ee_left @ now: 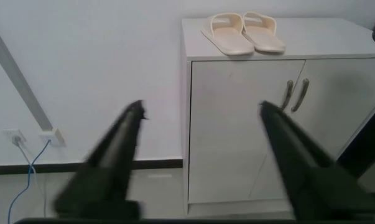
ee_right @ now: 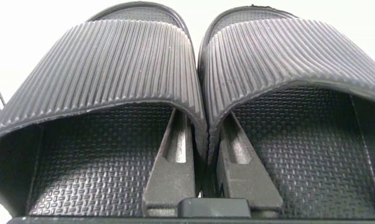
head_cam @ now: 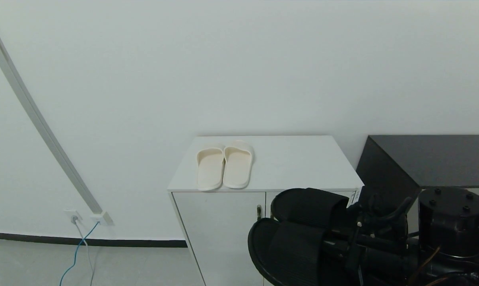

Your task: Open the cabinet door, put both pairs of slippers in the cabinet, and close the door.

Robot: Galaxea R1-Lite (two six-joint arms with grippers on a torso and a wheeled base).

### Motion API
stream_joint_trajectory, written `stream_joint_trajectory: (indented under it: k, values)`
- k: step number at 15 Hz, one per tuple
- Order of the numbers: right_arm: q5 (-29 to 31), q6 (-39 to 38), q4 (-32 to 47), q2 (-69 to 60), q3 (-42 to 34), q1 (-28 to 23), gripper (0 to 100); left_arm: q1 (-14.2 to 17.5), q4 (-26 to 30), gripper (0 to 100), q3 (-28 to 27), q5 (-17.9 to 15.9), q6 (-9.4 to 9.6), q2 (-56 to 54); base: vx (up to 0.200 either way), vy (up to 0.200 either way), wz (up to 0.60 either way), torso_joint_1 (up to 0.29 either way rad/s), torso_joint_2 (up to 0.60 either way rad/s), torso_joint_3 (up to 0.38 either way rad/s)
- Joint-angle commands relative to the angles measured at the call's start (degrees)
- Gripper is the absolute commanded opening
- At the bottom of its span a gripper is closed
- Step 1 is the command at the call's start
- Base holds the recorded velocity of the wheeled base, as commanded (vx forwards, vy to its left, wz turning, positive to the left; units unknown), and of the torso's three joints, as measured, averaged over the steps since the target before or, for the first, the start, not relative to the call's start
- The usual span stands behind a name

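Against the white wall [head_cam: 239, 59] the cabinet [head_cam: 219, 222] stands closed, cream slippers [head_cam: 224, 167] on top; the right gripper [ee_right: 204, 124] clamps the black slippers [head_cam: 303, 226], so the wide-open left gripper [ee_left: 201, 109] should, I think, pull a handle [ee_left: 287, 95] first.

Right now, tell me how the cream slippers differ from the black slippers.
The cream slippers lie flat on the cabinet top; the black slippers are held in front of it by the right claw. The cream slippers' straps look smooth; the black slippers' straps are ribbed. Both are pairs kept side by side.
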State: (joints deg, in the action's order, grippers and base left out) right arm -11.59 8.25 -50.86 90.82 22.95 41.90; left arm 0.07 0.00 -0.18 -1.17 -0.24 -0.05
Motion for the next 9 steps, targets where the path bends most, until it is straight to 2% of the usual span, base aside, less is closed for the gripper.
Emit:
stream_joint_trajectory:
  k: [1, 9]
  values:
    - [-0.01, 0.01, -0.03, 0.23, -0.28, 0.02, 0, 0.01, 0.0, 100, 0.01, 0.03, -0.02, 0.05, 0.0, 0.0, 0.0, -0.144, 0.33, 0.183]
    - [-0.01, 0.1, -0.03, 0.23, -0.37, 0.11, 0, 0.01, 0.0, 100, 0.01, 0.03, -0.02, 0.05, 0.0, 0.0, 0.0, -0.157, 0.36, 0.204]
